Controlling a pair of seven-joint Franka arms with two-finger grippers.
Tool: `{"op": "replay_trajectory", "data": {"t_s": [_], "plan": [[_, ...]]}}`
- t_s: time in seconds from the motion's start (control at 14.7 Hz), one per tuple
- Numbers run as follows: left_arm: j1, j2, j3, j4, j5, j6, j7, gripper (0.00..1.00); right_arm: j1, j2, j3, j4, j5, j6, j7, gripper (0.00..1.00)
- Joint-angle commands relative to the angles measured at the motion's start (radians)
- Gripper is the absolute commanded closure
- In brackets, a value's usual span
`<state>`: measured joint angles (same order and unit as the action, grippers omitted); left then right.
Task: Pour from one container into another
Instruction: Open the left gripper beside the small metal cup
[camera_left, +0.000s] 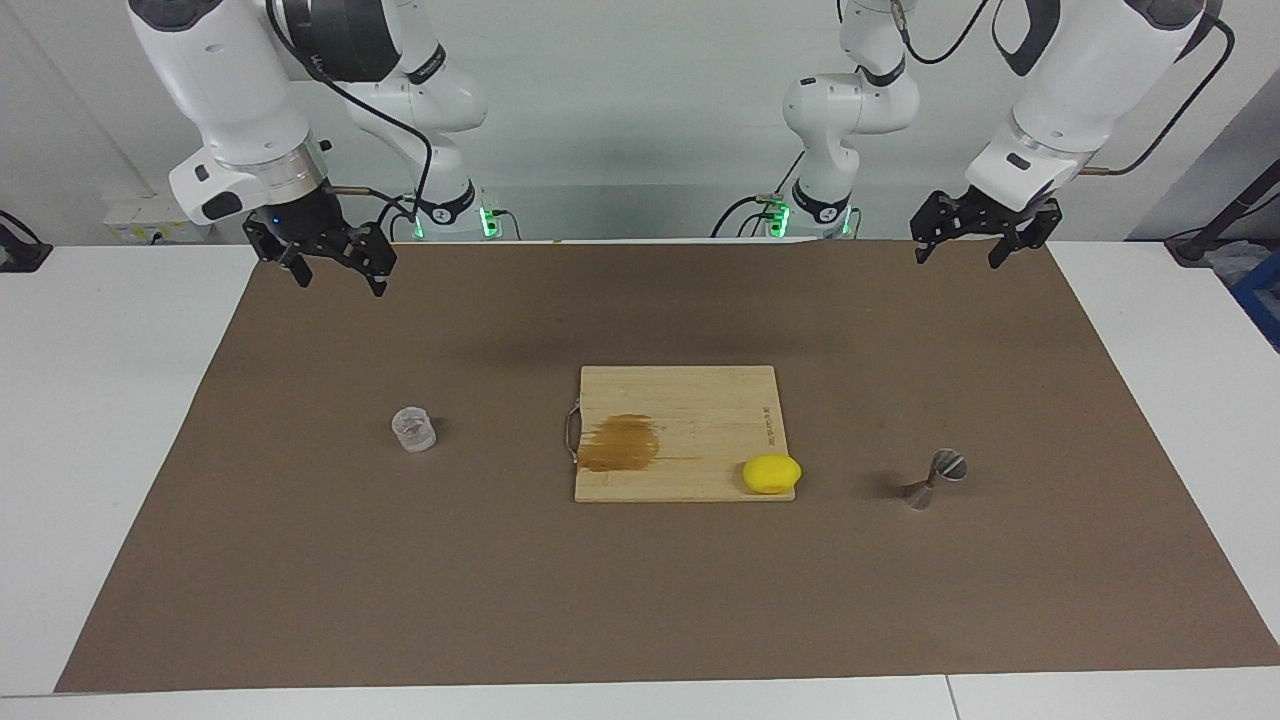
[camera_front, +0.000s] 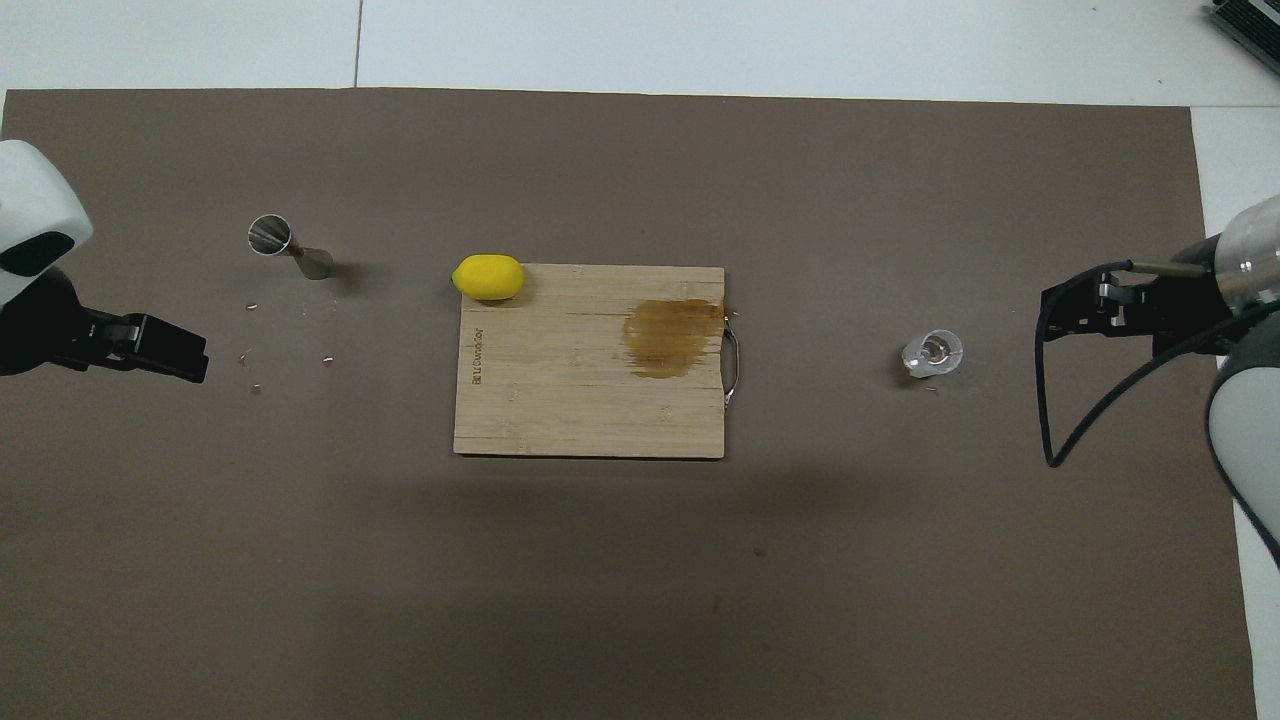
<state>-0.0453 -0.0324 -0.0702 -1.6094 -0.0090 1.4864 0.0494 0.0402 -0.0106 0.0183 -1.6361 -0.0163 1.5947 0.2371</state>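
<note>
The small clear glass cup (camera_left: 413, 429) stands on the brown mat toward the right arm's end of the table; it also shows in the overhead view (camera_front: 932, 354). The metal hourglass jigger (camera_left: 935, 478) stands on the mat toward the left arm's end, also in the overhead view (camera_front: 290, 247). My right gripper (camera_left: 340, 283) hangs open and empty in the air over the mat's edge by its base, apart from the cup. My left gripper (camera_left: 957, 260) hangs open and empty over the mat's edge by its own base, apart from the jigger.
A wooden cutting board (camera_left: 700, 400) with a brown stain lies in the middle of the mat, between cup and jigger. A yellow lemon (camera_left: 771, 473) sits on the board's corner toward the jigger. A few small crumbs (camera_front: 250, 350) lie near the jigger.
</note>
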Motion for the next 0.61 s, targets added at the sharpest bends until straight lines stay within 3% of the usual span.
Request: {"op": "replay_trajectory", "data": {"t_s": [0.0, 0.54], "plan": [[-0.002, -0.006, 0.003, 0.011, 0.014, -0.017, 0.006, 0.00, -0.014, 0.003, 0.008, 0.007, -0.002, 0.007, -0.018, 0.00], [-0.001, -0.032, 0.007, -0.052, 0.014, 0.054, -0.002, 0.00, -0.014, 0.003, 0.008, 0.007, -0.002, 0.007, -0.018, 0.00]]}}
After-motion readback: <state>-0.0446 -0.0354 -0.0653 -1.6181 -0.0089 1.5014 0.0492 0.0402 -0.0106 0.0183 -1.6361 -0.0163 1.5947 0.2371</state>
